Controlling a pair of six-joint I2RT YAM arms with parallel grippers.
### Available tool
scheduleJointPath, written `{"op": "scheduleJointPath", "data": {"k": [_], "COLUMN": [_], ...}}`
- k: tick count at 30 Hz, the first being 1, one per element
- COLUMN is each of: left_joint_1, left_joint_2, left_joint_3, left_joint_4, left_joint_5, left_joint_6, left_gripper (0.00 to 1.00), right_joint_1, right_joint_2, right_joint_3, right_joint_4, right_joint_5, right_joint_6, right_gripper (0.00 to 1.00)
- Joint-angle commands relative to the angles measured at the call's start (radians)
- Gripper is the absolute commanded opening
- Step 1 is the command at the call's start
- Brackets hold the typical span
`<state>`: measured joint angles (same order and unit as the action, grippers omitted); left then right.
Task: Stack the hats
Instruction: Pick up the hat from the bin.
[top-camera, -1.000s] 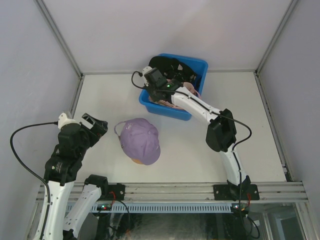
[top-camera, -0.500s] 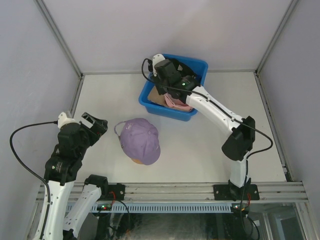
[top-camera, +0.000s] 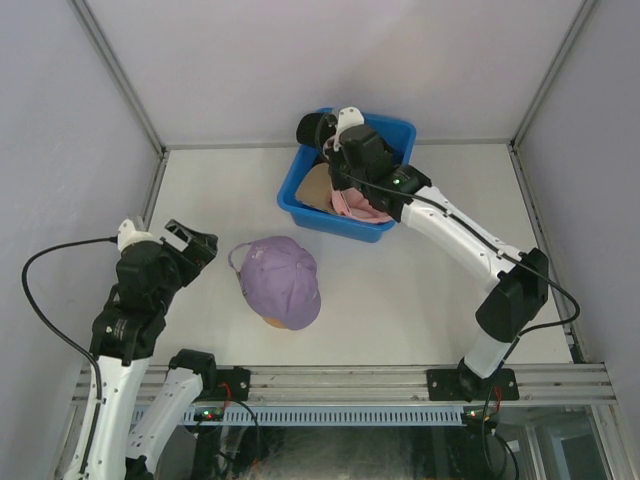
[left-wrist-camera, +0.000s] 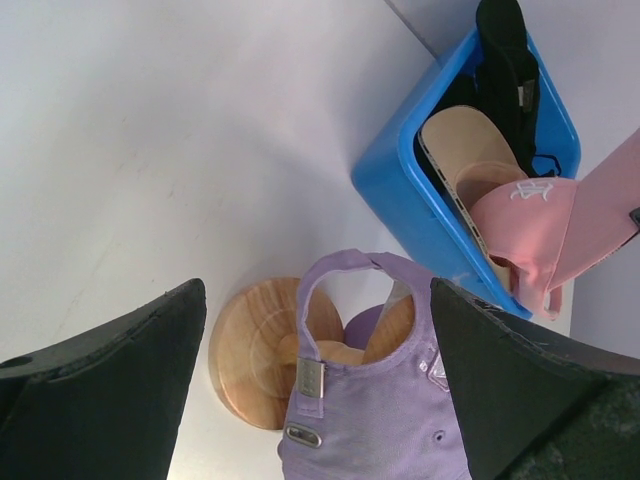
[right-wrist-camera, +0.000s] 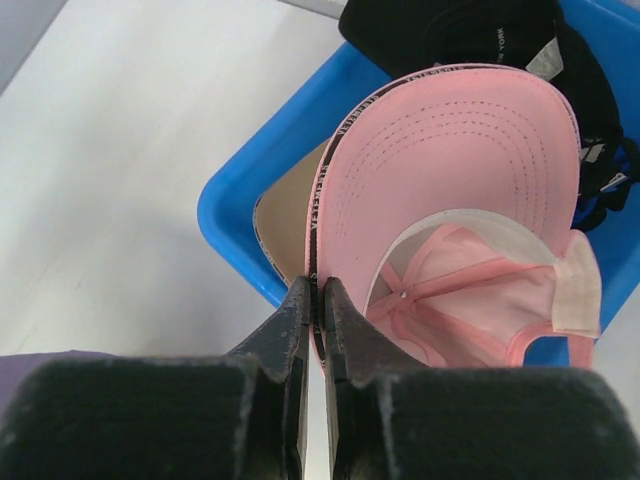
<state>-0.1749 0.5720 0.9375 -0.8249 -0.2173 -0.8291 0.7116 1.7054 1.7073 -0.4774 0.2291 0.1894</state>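
A lavender hat (top-camera: 282, 280) sits on a round wooden stand (left-wrist-camera: 250, 350) in the middle of the table, its back strap (left-wrist-camera: 335, 290) facing my left gripper. My left gripper (top-camera: 190, 243) is open just left of it, holding nothing (left-wrist-camera: 315, 295). My right gripper (right-wrist-camera: 318, 290) is shut on the brim edge of a pink hat (right-wrist-camera: 450, 160), holding it underside-up over the blue bin (top-camera: 400, 130). The pink hat (top-camera: 355, 205) hangs below that gripper (top-camera: 345, 180). A tan hat (right-wrist-camera: 285, 215) and a black hat (right-wrist-camera: 480, 35) lie in the bin.
The blue bin (right-wrist-camera: 235, 215) stands at the back centre, against the rear wall. The black hat (top-camera: 313, 128) drapes over the bin's back left corner. Grey enclosure walls close in on the left, right and back. Bare white tabletop (top-camera: 450, 290) lies right of the stand.
My right arm has swung right and back over the bin with the pink hat in its grip, and the tan hat beneath now shows. The left arm has barely moved.
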Motion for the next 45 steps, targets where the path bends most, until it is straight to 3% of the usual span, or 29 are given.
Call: {"op": "scheduleJointPath", "data": {"k": [1, 11, 19, 21, 25, 28, 34, 45], "left_joint_1": [0.007, 0.008, 0.007, 0.007, 0.007, 0.007, 0.007, 0.008], "left_joint_2": [0.021, 0.091, 0.129, 0.133, 0.138, 0.138, 0.128, 0.111], "left_joint_3": [0.024, 0.086, 0.098, 0.094, 0.075, 0.062, 0.039, 0.020], "left_joint_4": [0.089, 0.162, 0.192, 0.199, 0.221, 0.229, 0.240, 0.247], "left_joint_5": [0.055, 0.119, 0.122, 0.122, 0.126, 0.138, 0.152, 0.176], "left_joint_6": [-0.019, -0.004, -0.001, 0.001, 0.001, -0.001, -0.012, -0.024], "left_gripper": [0.97, 0.97, 0.98, 0.98, 0.97, 0.98, 0.98, 0.97], "right_joint_1": [-0.034, -0.105, -0.179, -0.185, -0.206, -0.222, -0.233, -0.239], "right_joint_2": [-0.044, 0.023, 0.104, 0.083, -0.012, -0.068, -0.217, -0.353], "right_joint_3": [0.093, 0.287, 0.310, 0.190, -0.210, -0.450, -0.699, -0.843], "right_joint_4": [0.076, 0.101, 0.343, 0.501, 0.841, 0.932, 0.899, 0.742], "right_joint_5": [-0.048, -0.111, -0.215, -0.215, -0.145, -0.099, -0.035, -0.020], "right_joint_6": [0.055, 0.139, 0.373, 0.438, 0.637, 0.719, 0.722, 0.711], "right_gripper": [0.00, 0.00, 0.00, 0.00, 0.00, 0.00, 0.00, 0.00]}}
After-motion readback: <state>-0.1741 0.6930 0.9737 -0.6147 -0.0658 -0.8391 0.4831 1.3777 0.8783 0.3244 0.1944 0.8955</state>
